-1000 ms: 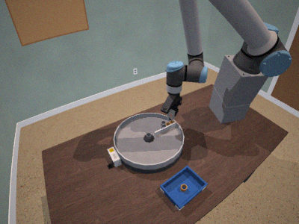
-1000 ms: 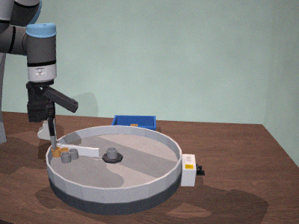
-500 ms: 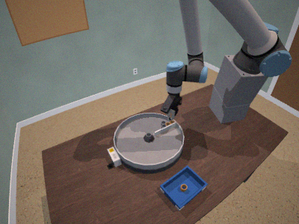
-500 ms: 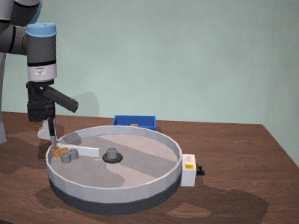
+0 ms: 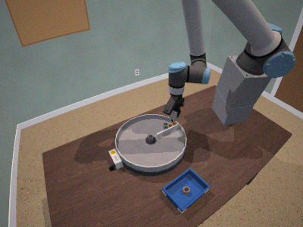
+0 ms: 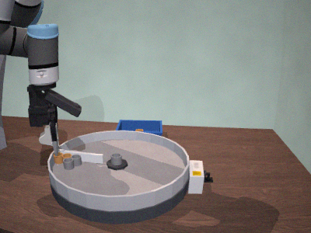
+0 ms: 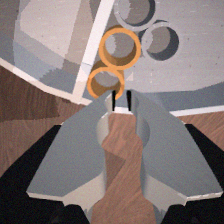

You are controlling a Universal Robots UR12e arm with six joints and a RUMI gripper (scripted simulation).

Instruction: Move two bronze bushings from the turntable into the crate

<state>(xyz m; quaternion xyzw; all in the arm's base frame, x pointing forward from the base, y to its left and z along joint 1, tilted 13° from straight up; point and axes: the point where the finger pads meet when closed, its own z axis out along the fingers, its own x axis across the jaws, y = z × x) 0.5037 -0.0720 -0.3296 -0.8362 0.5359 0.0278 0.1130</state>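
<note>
Bronze-coloured and ring-shaped, one short bushing point(image 5: 188, 188) point(image 6: 139, 130) lies inside the blue, open-topped rectangular crate point(image 5: 204, 192) point(image 6: 158, 127), which sits near and to the right of the turntable in the top view. Two more bronze bushings remain on the round grey turntable point(image 5: 151, 165) point(image 6: 120, 202) point(image 7: 195, 99), at its far right part in that view. In the wrist view, the outer bronze bushing point(image 6: 58, 158) point(image 7: 90, 83) is close to the rim, and the inner bronze bushing point(image 6: 67, 155) point(image 7: 103, 47) is just beside it. Two grey metal bushings point(image 6: 68, 164) point(image 7: 176, 41) stand close by, on the opposite side of the bronze pair from the straight white divider bar point(image 5: 167, 131) point(image 6: 91, 158) point(image 7: 94, 50).

The dark two-jaw gripper with grey fingers point(image 5: 173, 118) point(image 6: 56, 153) is lowered to the rim area, its jaws narrow, only a slim gap between the tips. These are right at the outer bronze bushing's edge; whether they pinch its wall cannot be told. A grey hub point(image 5: 151, 139) point(image 6: 117, 160) rises at the turntable's centre, and a white box with a yellow label point(image 5: 117, 160) point(image 6: 196, 182) sits against its left side in the top view.

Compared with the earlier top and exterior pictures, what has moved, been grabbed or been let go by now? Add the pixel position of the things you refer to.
Nothing visibly. The pincer point(image 5: 173, 119) point(image 6: 56, 153) point(image 7: 121, 91) is still low at the rim of the turntable point(image 5: 138, 155) point(image 6: 117, 202) point(image 7: 200, 65), and the crate point(image 5: 200, 178) point(image 6: 141, 124) still shows one bronze bushing point(image 5: 183, 191) point(image 6: 139, 130).
</note>
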